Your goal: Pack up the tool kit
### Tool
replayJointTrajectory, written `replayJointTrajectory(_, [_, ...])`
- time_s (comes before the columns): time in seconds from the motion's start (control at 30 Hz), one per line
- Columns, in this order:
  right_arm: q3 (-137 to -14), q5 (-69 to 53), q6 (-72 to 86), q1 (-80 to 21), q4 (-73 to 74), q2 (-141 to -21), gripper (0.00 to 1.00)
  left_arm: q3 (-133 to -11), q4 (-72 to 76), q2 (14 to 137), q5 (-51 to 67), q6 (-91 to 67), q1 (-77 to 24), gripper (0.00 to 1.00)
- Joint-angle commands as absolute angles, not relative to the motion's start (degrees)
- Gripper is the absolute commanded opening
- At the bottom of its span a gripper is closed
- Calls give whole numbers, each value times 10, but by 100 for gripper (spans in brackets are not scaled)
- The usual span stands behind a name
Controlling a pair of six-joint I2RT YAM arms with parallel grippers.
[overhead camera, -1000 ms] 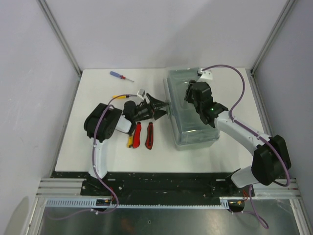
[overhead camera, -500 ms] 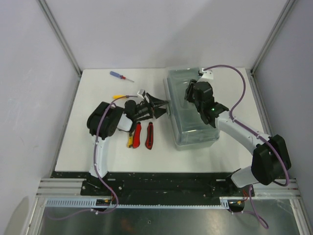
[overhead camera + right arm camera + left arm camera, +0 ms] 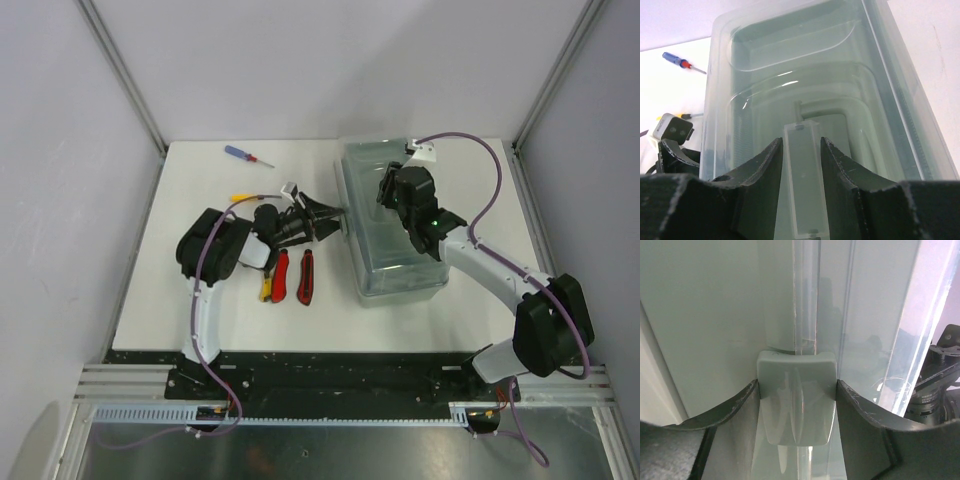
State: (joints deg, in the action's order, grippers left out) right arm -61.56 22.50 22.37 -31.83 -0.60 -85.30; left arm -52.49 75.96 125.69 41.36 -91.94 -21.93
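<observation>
Toolbox [image 3: 398,282] just right of desk centre, lid down. Left gripper [image 3: 330,220] jaws apart, straddling side latch [image 3: 796,400] — probably to release it. Right gripper [image 3: 392,196] part open around lid handle [image 3: 802,175], likely steadying box. Red knives [image 3: 305,278] and blue screwdriver [image 3: 240,153] outside — unpacked.

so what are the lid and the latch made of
Lid: looks like translucent plastic with a glossy finish; inner shapes show through it and it catches highlights. Latch: opaque grey-green plastic with a smooth satin finish, probably moulded, judging by its rounded edges.
</observation>
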Motion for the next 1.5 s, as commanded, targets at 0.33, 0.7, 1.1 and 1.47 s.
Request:
replayJointTrajectory(0.33, [-521, 84, 262, -353, 299, -976, 40, -536, 602, 1086, 448, -722, -238, 15])
replayJointTrajectory(0.7, [-521, 92, 264, -353, 303, -980, 40, -553, 500, 1072, 446, -694, -238, 12])
replayJointTrajectory(1.1, [-521, 89, 268, -352, 297, -984, 40, -584, 423, 1040, 451, -657, -238, 19])
replayJointTrajectory(1.47, [-521, 87, 269, -353, 294, -983, 40, -540, 590, 1035, 454, -762, -239, 52])
